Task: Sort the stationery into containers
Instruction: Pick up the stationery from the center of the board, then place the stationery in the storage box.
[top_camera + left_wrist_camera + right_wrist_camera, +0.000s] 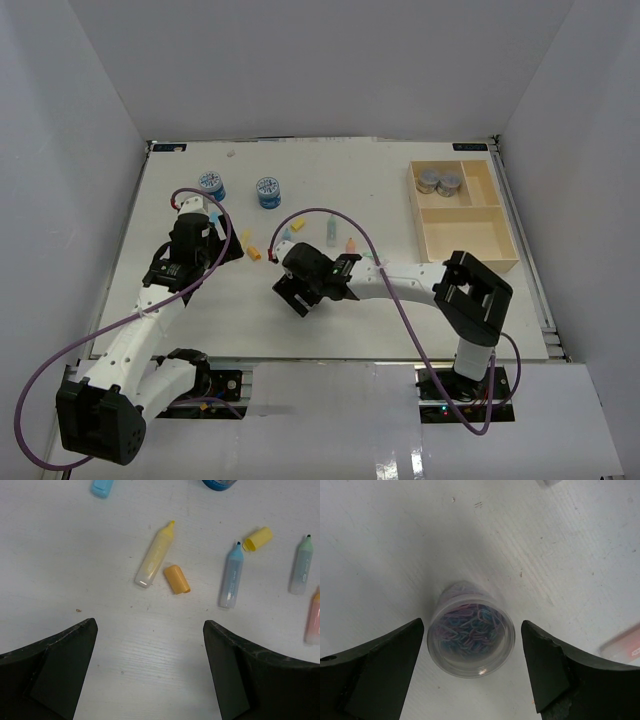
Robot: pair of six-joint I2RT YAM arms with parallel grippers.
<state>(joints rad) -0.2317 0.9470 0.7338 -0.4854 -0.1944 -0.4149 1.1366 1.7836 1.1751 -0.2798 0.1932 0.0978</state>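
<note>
My right gripper [472, 630] is open, with a clear round jar of coloured paper clips [471, 636] standing between its fingers and a gap on each side. In the top view this gripper [293, 292] covers the jar. My left gripper [150, 630] is open and empty over bare table, also seen from above [215, 240]. Ahead of it lie a yellow marker [155, 555], an orange cap [177, 579], a blue marker [231, 575], a yellow cap [258, 538] and a green marker [301, 566]. The wooden tray [465, 240] at the back right holds two grey jars [438, 183].
Two blue-and-white jars [210, 183] [268, 190] stand at the back left. A pink marker [314, 617] lies at the right of the left wrist view and shows in the right wrist view [622, 647]. A light blue piece [102, 486] lies far left. White walls enclose the table.
</note>
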